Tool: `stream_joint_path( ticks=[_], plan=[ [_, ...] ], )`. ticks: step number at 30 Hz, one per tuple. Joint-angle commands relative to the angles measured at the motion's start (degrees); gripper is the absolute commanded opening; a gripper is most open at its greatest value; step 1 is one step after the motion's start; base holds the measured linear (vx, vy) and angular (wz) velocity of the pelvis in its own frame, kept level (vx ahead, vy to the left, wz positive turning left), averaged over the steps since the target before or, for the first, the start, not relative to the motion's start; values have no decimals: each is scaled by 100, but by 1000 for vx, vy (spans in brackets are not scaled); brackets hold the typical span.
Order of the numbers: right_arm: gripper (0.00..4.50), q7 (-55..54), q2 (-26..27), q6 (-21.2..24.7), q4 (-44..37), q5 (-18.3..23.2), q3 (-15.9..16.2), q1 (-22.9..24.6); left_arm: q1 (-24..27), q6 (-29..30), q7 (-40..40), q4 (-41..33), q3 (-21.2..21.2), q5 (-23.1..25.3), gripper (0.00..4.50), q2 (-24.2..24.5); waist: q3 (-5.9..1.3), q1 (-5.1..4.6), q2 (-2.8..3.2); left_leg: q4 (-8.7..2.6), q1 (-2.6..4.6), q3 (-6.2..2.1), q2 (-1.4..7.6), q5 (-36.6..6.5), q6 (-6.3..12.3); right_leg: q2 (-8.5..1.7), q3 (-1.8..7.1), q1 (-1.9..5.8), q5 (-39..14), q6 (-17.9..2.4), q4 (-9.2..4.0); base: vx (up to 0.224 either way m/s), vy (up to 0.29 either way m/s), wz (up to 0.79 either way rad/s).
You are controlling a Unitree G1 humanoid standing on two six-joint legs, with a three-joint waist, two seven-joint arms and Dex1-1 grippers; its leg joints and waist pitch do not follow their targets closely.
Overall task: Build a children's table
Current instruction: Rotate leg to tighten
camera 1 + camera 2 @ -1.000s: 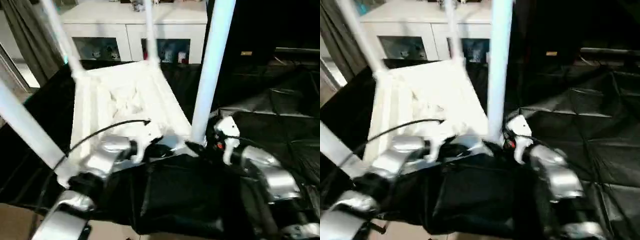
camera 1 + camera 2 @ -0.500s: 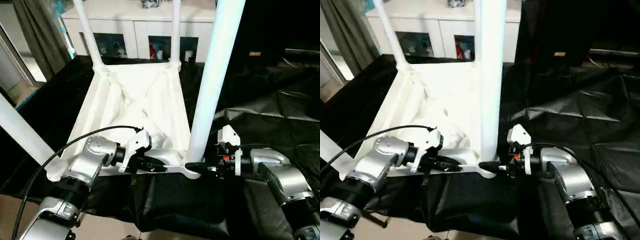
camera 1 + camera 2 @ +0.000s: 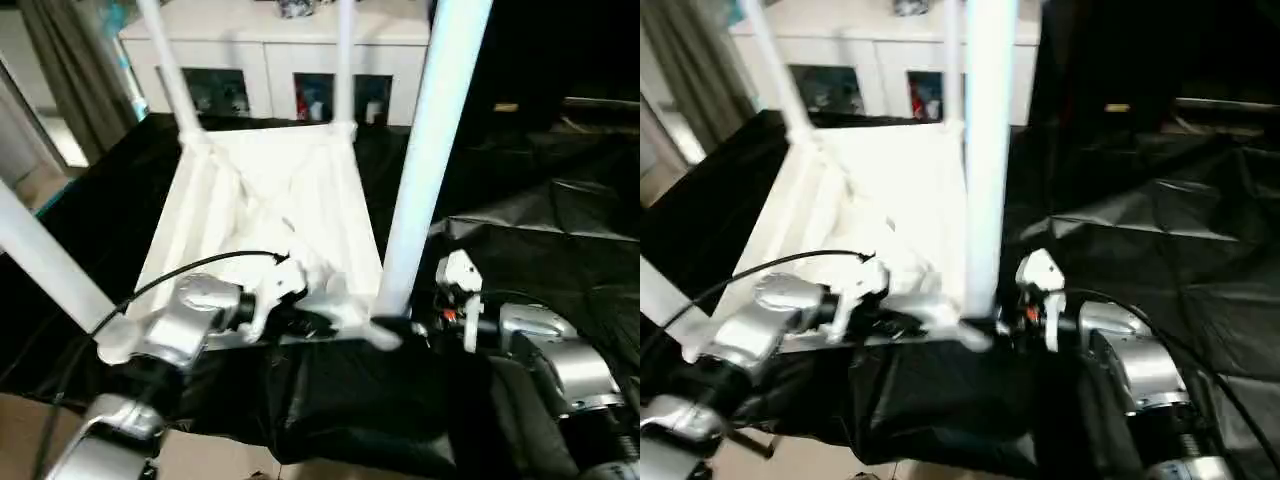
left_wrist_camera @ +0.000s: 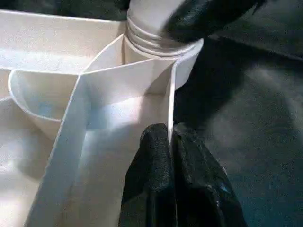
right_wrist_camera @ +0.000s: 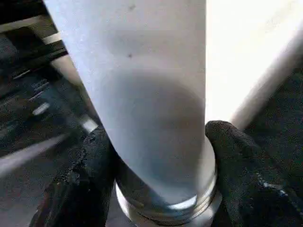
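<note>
The children's table (image 3: 270, 200) lies upside down on the black cloth, its white ribbed underside facing up and its legs pointing upward. My left gripper (image 3: 318, 322) is shut on the thin near rim wall (image 4: 169, 106), which is pinched between the two black fingers (image 4: 151, 156). Just to its right stands the near-right leg (image 3: 420, 150) in its corner socket. My right gripper (image 3: 392, 326) clasps the base of that leg (image 5: 151, 94), with one finger (image 5: 90, 165) on each side of the threaded collar.
The other legs (image 3: 165, 60) (image 3: 345, 60) (image 3: 45, 260) rise from the remaining corners. A white glass-door cabinet (image 3: 280, 45) stands behind. Wrinkled black cloth (image 3: 560, 230) covers the big table to the right; its front edge drops to the beige floor (image 3: 30, 430).
The head view has shifted between frames. My right gripper's fingers have drawn in around the base of the near-right leg. The left grip on the rim is unchanged.
</note>
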Motion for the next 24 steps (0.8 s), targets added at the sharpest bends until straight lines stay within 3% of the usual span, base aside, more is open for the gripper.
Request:
stream_joint_path(
  ticks=[1,3,6,7,8,9,10,11,13,16,17,20,21,22,24],
  plan=[
    [259,-557,277,114,246,-338,298,44,-239,-129,666,105,267,-136,0,-327,-272,-33,-113,-438,155,-185,272,-2034,-83,-313,164,154,-2331,-1054,-527,0,0,0],
    [259,-860,463,156,308,-381,277,23,-305,-131,881,185,276,-94,0,-426,-276,-66,-103,-446,142,-187,262,-2069,-27,-309,177,156,-2410,-962,-559,0,0,0],
    [259,-1871,978,41,693,-618,224,-191,-513,-122,1637,451,365,-43,0,-780,-273,-103,-76,-448,115,-173,254,-1985,2,-293,178,139,-2223,-1000,-546,0,0,0],
    [259,-2231,1127,-91,869,-745,220,-299,-557,-151,1792,510,377,-37,0,-879,-288,-130,-118,-447,116,-186,240,-2002,-25,-302,163,163,-2296,-990,-548,0,0,0],
    [259,-2293,1215,-224,973,-799,248,-366,-563,-191,1818,532,367,-11,0,-931,-291,-122,-135,-443,113,-188,244,-1977,-6,-311,167,160,-2286,-993,-545,0,0,0],
    [259,-2203,1268,-295,995,-774,276,-390,-555,-224,1788,527,343,12,0,-949,-288,-128,-100,-439,119,-187,246,-2004,28,-319,170,145,-2324,-996,-555,0,0,0],
    [259,-2077,1303,-324,976,-710,282,-387,-529,-252,1707,497,311,20,0,-948,-285,-127,-103,-441,103,-187,243,-1979,62,-316,172,160,-2296,-981,-557,0,0,0],
    [329,-1844,1351,-350,915,-598,296,-375,-473,-292,1515,429,259,3,0,-934,-293,-106,-112,-437,86,-177,250,-1862,168,-314,184,175,-2118,-981,-545,0,0,0],
    [329,-1551,1347,-305,783,-444,316,-336,-394,-304,1285,319,205,-36,0,-887,-303,-102,-109,-434,74,-174,255,-1760,205,-310,182,183,-1948,-1017,-524,0,0,0],
    [365,-1124,1180,-232,524,-338,437,-275,-231,-305,763,72,91,-131,0,-712,-320,-90,-96,-424,47,-173,269,-1544,352,-315,175,229,-1523,-1120,-476,0,0,0],
    [374,-697,934,-250,331,-342,579,-224,-94,-304,241,-123,-29,-214,0,-506,-334,-87,-90,-402,64,-159,267,-1465,409,-314,181,217,-1370,-1173,-466,0,0,0],
    [387,-85,561,-307,105,-214,700,-134,30,-308,-288,-286,-157,-294,0,-266,-344,-76,-36,-377,62,-138,272,-1285,515,-297,160,226,-1059,-1316,-441,0,0,0],
    [387,127,416,-295,8,-154,718,-95,65,-293,-446,-334,-176,-330,0,-194,-355,-44,-37,-372,67,-138,292,-1239,533,-293,151,254,-951,-1354,-421,0,0,0],
    [387,681,-13,-206,-269,18,708,8,149,-266,-872,-468,-196,-448,0,2,-353,-32,-42,-363,69,-123,298,-1208,556,-283,155,240,-889,-1376,-414,0,0,0],
    [387,1026,-263,-99,-468,150,642,76,204,-181,-1152,-590,-186,-549,0,119,-360,54,-29,-354,84,-115,326,-1106,638,-274,157,230,-655,-1464,-372,0,0,0]
  ],
)
